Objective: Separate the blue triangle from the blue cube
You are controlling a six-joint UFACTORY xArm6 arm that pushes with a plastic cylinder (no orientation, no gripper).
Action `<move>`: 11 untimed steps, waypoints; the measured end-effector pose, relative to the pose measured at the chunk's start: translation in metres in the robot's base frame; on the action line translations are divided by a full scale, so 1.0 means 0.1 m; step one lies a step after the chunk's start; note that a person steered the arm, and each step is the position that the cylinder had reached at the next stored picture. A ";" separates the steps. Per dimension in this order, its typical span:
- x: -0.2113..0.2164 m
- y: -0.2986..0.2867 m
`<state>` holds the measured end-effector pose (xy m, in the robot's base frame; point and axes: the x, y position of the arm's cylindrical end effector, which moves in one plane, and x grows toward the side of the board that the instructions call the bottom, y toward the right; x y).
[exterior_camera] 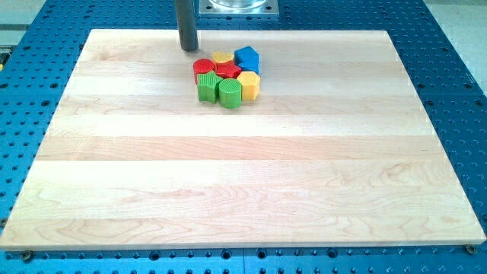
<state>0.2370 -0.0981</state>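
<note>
A tight cluster of blocks sits near the view's top centre on the wooden board [228, 175]. One blue block [247, 58] shows at the cluster's top right; its shape reads as a chunky cube or wedge. I cannot make out a second blue block. My tip [188, 49] rests on the board to the upper left of the cluster. It is a short gap from the red cylinder [204, 67] and touches no block.
The cluster also holds a yellow block [223, 57], a red star-like block [227, 71], a yellow hexagon [249, 84], a green star [207, 89] and a green rounded block [230, 93]. The board's top edge lies just behind my tip.
</note>
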 end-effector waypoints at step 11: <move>1.32 0.17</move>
